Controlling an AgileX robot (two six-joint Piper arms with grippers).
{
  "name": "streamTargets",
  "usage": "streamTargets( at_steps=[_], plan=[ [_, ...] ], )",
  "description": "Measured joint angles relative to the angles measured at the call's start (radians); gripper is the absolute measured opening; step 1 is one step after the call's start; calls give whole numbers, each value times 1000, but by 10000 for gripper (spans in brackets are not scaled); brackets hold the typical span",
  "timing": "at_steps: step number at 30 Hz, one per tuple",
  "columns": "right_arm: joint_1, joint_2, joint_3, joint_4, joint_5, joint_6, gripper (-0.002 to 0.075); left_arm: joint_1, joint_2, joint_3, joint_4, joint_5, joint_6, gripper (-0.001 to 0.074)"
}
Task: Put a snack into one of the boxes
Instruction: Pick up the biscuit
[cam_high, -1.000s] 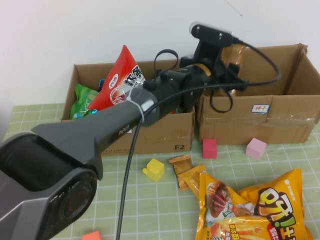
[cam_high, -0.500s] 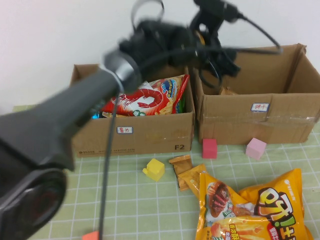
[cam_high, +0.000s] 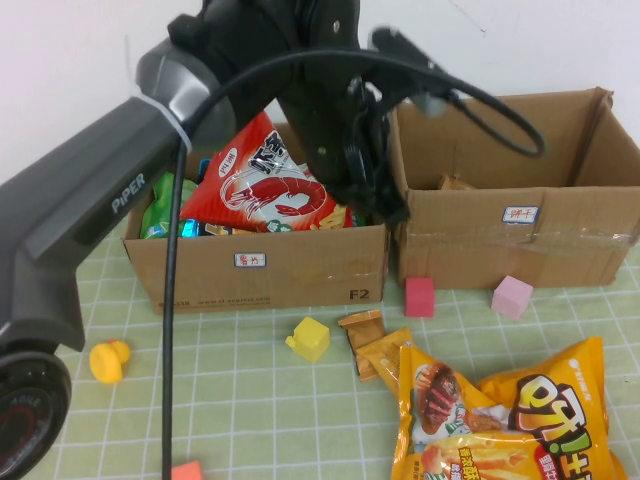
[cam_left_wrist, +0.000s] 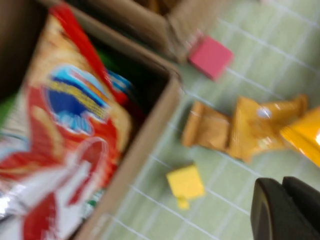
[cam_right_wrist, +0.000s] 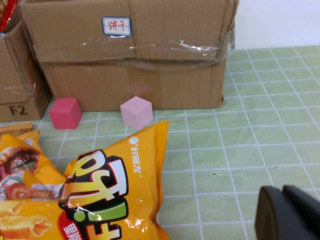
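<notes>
So the left gripper (cam_high: 375, 195) is hanging over the right end of the left box (cam_high: 300, 270), fingers pressed together, gripping nothing. The red shrimp-chip bag (cam_high: 265, 185) is lying inside that box, leaning on the other snacks there. The right box (cam_high: 520, 240) is sitting at 3 o'clock from it, touching. The yellow chip bags (cam_high: 500, 420) are lying on the mat at 5 o'clock. The right gripper (cam_right_wrist: 290, 215) is hovering low near them, also pinched closed and empty.
</notes>
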Motion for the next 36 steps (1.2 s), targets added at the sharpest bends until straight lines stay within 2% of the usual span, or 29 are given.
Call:
streamTargets(
  at_steps=[9,16,21,27,29,32,36],
  plan=[
    [0,0,0,0,0,0,-2,-6,3,210,-88,13,-8,0],
    [0,0,0,0,0,0,-2,-54,13,394,9,-148,-182,0],
    [0,0,0,0,0,0,-2,-58,64,433,-38,-252,-204,0],
    [0,0,0,0,0,0,-2,-56,155,433,-55,-291,-196,11],
    [0,0,0,0,0,0,-2,-56,181,433,-84,-293,-175,49],
    [0,0,0,0,0,0,-2,-56,204,433,-158,-307,-147,178],
    [0,0,0,0,0,0,-2,-56,210,433,-243,-383,-117,464]
  ],
)
